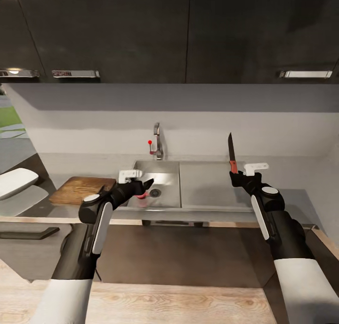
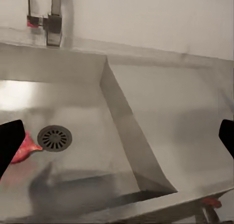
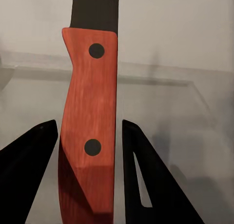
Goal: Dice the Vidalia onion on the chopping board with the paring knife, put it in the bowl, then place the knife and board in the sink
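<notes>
Left claw (image 1: 147, 185) hangs spread over the sink (image 1: 165, 166) by the red onion (image 2: 24, 147) near the drain; move left over the onion, drop, pinch its middle, and keep the right claw (image 1: 234, 174), clamped on the upright paring knife (image 1: 231, 154), parked.

I am looking at a row of dark glossy wall cupboards (image 1: 141, 32) hanging across the top, with silver bar handles along their bottom edges. A plain pale grey back wall (image 1: 212, 126) is running behind the bench. A light wood plank surface (image 1: 179, 307) is lying nearest me, and a green outdoor patch (image 1: 9, 117) is showing at far left.
</notes>
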Tool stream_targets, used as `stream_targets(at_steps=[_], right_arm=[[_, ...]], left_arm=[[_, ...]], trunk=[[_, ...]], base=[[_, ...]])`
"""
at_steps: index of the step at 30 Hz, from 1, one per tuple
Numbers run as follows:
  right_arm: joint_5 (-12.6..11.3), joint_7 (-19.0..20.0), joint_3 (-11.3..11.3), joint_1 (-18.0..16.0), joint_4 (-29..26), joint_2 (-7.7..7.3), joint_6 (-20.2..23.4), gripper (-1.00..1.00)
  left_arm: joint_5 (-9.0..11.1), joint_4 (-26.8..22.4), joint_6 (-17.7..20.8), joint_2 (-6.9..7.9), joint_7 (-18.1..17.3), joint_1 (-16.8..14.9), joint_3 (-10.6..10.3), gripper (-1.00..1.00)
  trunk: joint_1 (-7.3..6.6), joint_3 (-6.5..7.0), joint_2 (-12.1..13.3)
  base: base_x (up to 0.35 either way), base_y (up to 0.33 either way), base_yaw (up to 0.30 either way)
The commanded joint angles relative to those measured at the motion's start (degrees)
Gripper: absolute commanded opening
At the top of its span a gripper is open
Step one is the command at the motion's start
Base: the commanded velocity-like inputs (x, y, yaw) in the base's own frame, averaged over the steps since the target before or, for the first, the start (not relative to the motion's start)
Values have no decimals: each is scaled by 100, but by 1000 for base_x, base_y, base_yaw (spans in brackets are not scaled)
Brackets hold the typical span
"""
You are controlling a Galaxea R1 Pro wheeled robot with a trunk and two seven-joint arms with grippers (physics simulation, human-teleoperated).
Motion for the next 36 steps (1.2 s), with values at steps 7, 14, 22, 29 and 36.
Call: stream_targets(at_steps=[7,14,22,29,36], right_arm=[[32,32,-5,-4,-9,0,32,-100],[32,33,-5,-4,-5,0,31,-100],[32,32,-5,-4,-7,0,31,-100],[32,32,-5,-4,-9,0,31,-100],[32,32,-5,-4,-9,0,31,-100]], left_arm=[[69,634,-5,-25,955,-501,-18,100],[69,570,-6,-29,972,-507,-46,100],[69,580,2,-29,970,-507,-65,100],[69,599,-5,-24,968,-507,-61,100],[62,1144,0,-15,972,-507,-56,100]], trunk=[[1,-7,-6],[1,-7,-6],[1,-7,-6],[1,-7,-6],[1,-7,-6]], base=[[0,0,0],[152,-42,0],[334,-149,0],[179,-81,0],[12,-5,0]])
